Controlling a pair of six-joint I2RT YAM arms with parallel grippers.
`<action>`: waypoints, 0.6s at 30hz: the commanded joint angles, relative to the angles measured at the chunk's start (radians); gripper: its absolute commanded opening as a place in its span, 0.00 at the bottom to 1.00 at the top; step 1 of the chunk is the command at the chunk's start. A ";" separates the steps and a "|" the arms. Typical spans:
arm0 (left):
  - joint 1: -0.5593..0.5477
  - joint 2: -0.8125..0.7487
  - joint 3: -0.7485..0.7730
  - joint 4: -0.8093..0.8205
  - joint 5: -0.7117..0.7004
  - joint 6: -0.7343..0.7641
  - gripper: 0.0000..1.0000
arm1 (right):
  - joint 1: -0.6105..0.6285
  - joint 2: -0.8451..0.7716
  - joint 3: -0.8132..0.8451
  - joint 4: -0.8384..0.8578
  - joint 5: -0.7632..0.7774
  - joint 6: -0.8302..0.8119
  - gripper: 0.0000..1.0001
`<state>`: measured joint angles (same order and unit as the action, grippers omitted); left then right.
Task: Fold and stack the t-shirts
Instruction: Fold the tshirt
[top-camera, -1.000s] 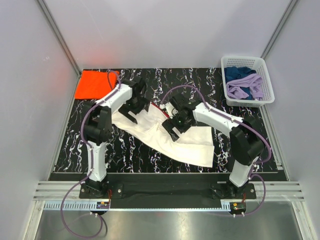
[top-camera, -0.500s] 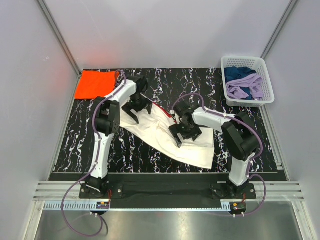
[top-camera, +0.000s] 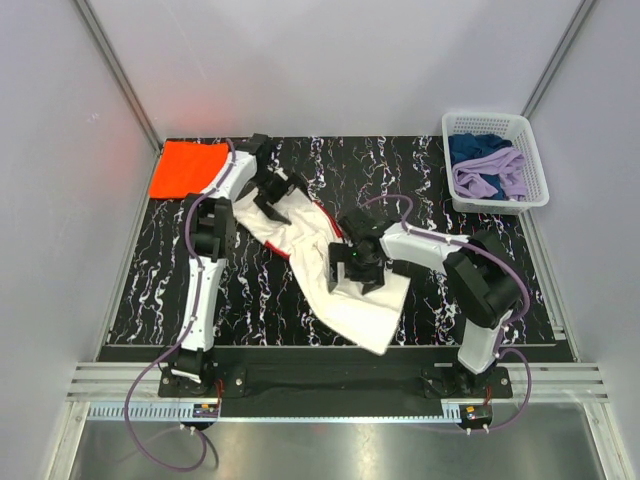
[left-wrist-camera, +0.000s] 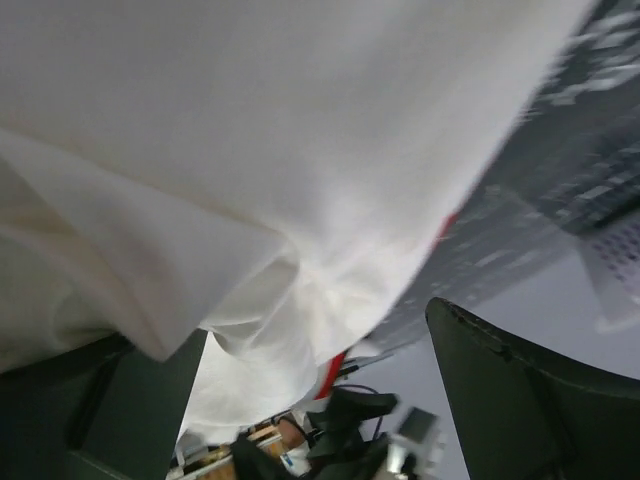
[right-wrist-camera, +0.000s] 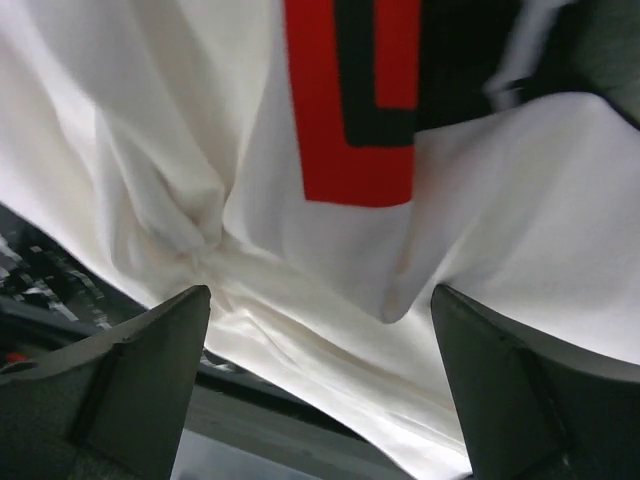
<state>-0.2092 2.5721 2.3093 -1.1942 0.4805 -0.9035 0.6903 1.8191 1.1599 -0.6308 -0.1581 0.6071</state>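
Surface: black marble-patterned tabletop with white veins (top-camera: 150, 290), inside pale walls.
Task item 1: large white cotton t-shirt with red print (top-camera: 362, 312). It lies crumpled in a diagonal band across the middle of the tabletop, running from far-left to near-right. A thin red edge shows along its left side in the top view.
Task item 2: plain bright orange t-shirt (top-camera: 188, 168). It lies flat as a neat rectangle in the far-left corner, apart from the white t-shirt.
Left gripper (top-camera: 278, 195): set over the far-left end of the white t-shirt, just beside the orange t-shirt's right edge.
Left gripper state: dark fingers (left-wrist-camera: 520, 400) stand spread wide. White cloth hangs in folds between and in front of them and hides most of the wrist view.
Right gripper (top-camera: 355, 272): set on the middle of the white t-shirt.
Right gripper state: dark fingers (right-wrist-camera: 130, 380) stand spread wide, with white cloth bunched in loose wrinkles across the gap.
Print: red block with a dark inset (right-wrist-camera: 350, 110), seen just beyond the right fingers.
Other: white plastic lattice basket (top-camera: 495, 118) at the far-right corner, holding a blue cloth (top-camera: 475, 148) and a lilac cloth (top-camera: 490, 180).
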 joint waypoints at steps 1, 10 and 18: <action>0.013 0.141 0.085 0.550 0.076 0.075 0.99 | 0.075 0.048 0.040 0.111 -0.144 0.212 0.99; 0.071 -0.150 -0.094 0.602 0.080 0.126 0.99 | 0.081 -0.003 0.216 -0.085 0.017 0.123 1.00; 0.087 -0.460 -0.226 0.388 -0.006 0.274 0.99 | 0.051 -0.066 0.343 -0.208 0.239 -0.124 1.00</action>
<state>-0.1215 2.2772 2.0869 -0.7624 0.5293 -0.7242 0.7700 1.8145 1.4311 -0.7761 -0.0605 0.6079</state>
